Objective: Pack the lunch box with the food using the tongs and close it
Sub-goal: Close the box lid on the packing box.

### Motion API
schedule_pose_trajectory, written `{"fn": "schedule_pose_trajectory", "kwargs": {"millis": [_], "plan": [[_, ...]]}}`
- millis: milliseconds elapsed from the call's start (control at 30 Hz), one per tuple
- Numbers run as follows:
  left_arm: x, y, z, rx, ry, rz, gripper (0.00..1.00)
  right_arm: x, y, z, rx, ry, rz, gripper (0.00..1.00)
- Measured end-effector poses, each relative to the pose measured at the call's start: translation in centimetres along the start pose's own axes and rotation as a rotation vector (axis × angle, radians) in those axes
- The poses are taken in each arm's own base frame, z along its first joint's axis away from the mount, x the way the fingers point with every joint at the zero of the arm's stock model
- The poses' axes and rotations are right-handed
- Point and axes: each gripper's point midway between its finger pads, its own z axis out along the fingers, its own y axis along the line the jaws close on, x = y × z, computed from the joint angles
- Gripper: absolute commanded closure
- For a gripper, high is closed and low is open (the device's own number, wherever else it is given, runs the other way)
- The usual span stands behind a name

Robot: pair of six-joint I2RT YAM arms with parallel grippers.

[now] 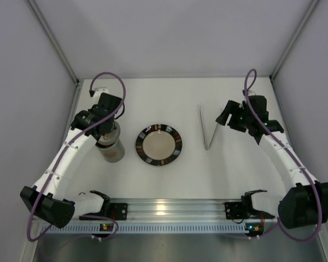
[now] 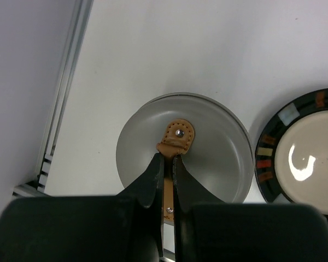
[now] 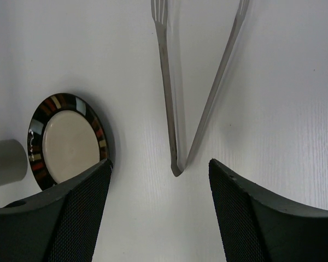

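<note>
L gripper [image 2: 167,158]: jaws clamped on the orange-brown handle [image 2: 179,134] of the lid [image 2: 218,147]. Lid is held just above the lunch box [image 1: 112,148], which stands upright just left of the plate [image 1: 178,143]. R gripper [image 3: 158,164]: jaws apart, holding nothing, positioned over the open end of the tongs' right arm. Tongs lie flat on the table [image 1: 153,98], right of plate, V opening toward far wall.

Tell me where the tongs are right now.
In the top view the tongs lie on the right half of the table, between the plate and the open right gripper.
</note>
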Motion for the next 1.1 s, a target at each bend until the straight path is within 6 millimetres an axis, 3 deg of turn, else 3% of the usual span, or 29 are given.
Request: {"fn": "schedule_pose_trajectory", "kwargs": {"millis": [167, 533, 1100], "plan": [[0.8, 1.6, 1.2, -0.035, 0.046, -0.007, 0.97, 0.2, 0.5, 0.5, -0.014, 0.008, -0.012, 0.3], [2.9, 1.0, 2.9, -0.029, 0.124, 0.05, 0.96, 0.4, 0.7, 1.1, -0.017, 0.016, -0.007, 0.3], [2.7, 1.8, 4.2, -0.059, 0.133, 0.059, 0.94, 0.7, 0.7, 1.4, -0.015, 0.026, -0.007, 0.3]]}}
